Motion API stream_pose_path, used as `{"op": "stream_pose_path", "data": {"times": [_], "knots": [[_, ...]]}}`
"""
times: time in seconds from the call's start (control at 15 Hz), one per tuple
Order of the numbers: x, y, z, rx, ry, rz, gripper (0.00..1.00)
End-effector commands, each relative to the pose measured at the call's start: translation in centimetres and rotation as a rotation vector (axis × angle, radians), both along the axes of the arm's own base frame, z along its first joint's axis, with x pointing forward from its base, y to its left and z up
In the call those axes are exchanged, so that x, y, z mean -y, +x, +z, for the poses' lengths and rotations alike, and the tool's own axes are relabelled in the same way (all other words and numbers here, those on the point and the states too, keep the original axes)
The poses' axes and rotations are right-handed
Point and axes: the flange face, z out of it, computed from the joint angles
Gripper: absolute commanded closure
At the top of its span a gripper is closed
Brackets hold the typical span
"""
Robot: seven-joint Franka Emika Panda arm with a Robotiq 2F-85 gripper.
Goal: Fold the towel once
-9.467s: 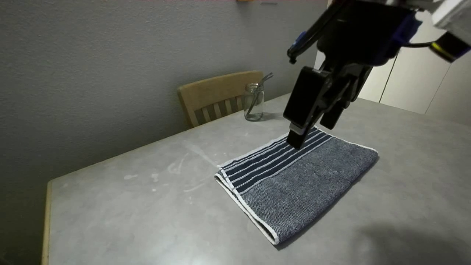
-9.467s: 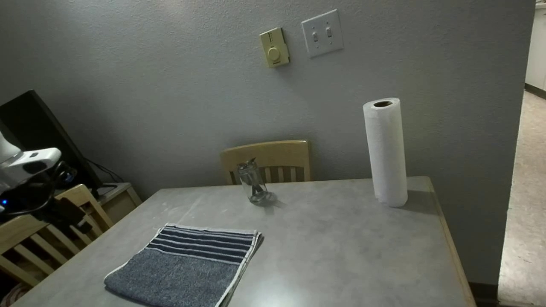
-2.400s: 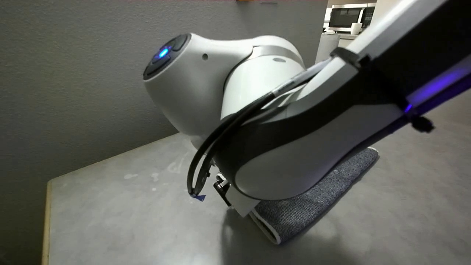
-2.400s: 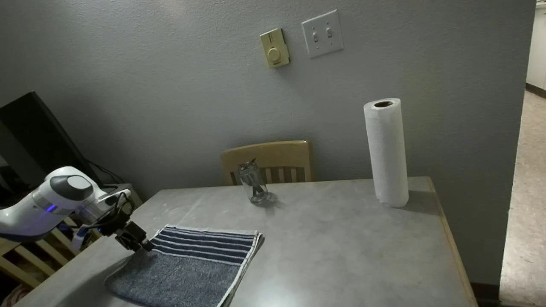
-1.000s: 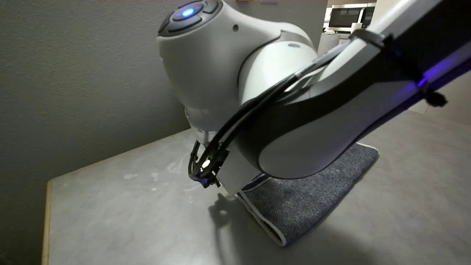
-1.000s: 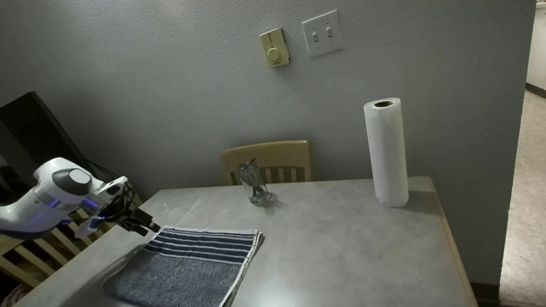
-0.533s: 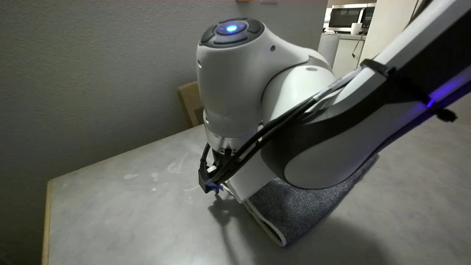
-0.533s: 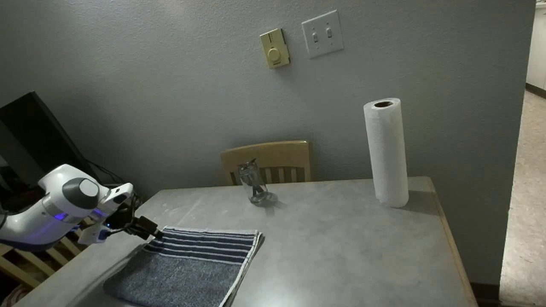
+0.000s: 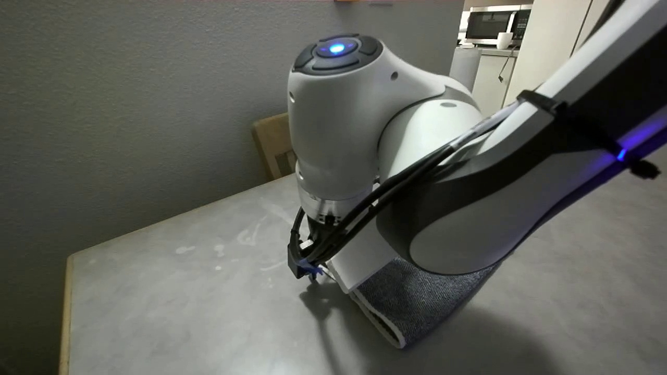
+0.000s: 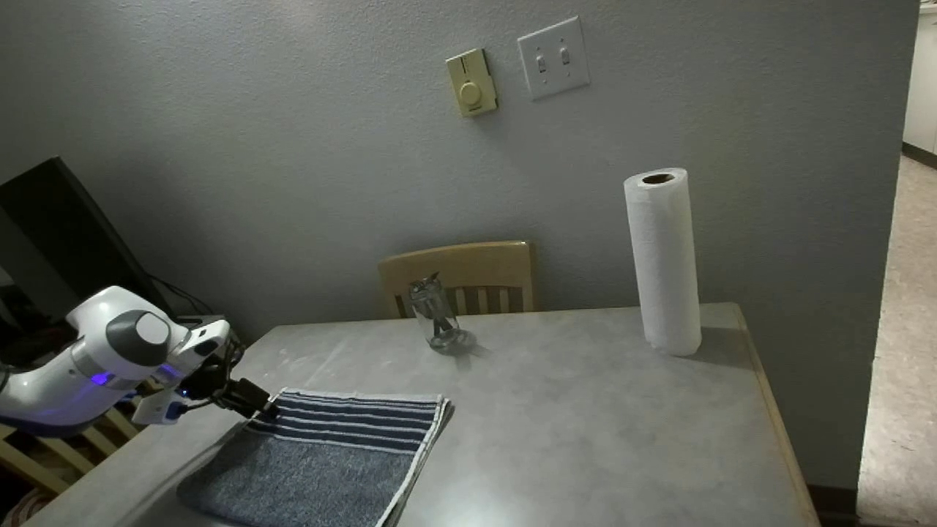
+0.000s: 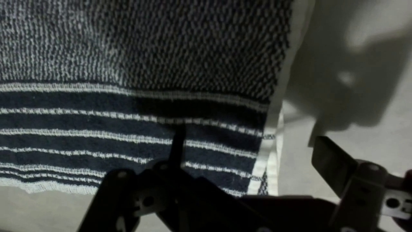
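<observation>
The towel (image 10: pixel 315 472) lies on the table, blue-grey with a dark band of white stripes on its far side. Its pale edge shows two layers in an exterior view (image 9: pixel 411 299), where the arm covers much of it. My gripper (image 10: pixel 269 411) is low at the left end of the striped band. In the wrist view my gripper (image 11: pixel 251 141) is open, with the pale edge of the towel (image 11: pixel 193 48) between the fingers. One finger is over the stripes, the other over the bare table. I cannot tell whether the fingers touch the cloth.
On the table (image 10: pixel 585 439) stand a glass jar (image 10: pixel 437 322) with utensils, behind the towel, and a paper towel roll (image 10: pixel 662 263) at the back right. A wooden chair (image 10: pixel 461 267) and the grey wall are behind the table.
Over the last seconds my gripper moved down to the towel's side edge at the striped end. It rose, then came down, and the hand turned more upright. The towel has barely shifted.
</observation>
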Motion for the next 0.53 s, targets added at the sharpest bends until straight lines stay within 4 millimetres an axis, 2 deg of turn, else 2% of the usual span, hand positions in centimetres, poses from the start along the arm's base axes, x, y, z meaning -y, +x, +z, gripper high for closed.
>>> {"op": "stream_pose_path", "data": {"times": [0.0,0.47], "knots": [[0.43,-1.18,1.15,-0.02,-0.02,-0.009,0.0],[-0.05,-1.84,1.27,-0.061,-0.095,-0.007,0.0]]}}
